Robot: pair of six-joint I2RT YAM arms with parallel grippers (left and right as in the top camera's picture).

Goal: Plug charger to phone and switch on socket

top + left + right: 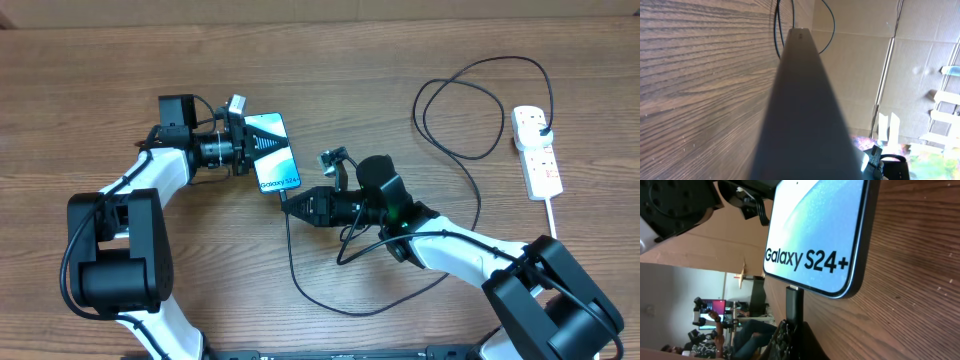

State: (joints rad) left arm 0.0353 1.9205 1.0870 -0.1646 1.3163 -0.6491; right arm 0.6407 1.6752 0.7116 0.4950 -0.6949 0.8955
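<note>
Left gripper (240, 147) pinches phone (272, 150). Right gripper (290, 203) pinches charger (794, 300) tip at phone's bottom edge. Crooked push: tip bends, phone slips.

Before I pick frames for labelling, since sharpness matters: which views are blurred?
Overhead: even light, sharp, only soft shadows. Left wrist: the phone sits too close and blurs into a grey wedge; the table beside it shows clearer grain. Right wrist: screen text crisp, the charger dark, the room behind soft.
</note>
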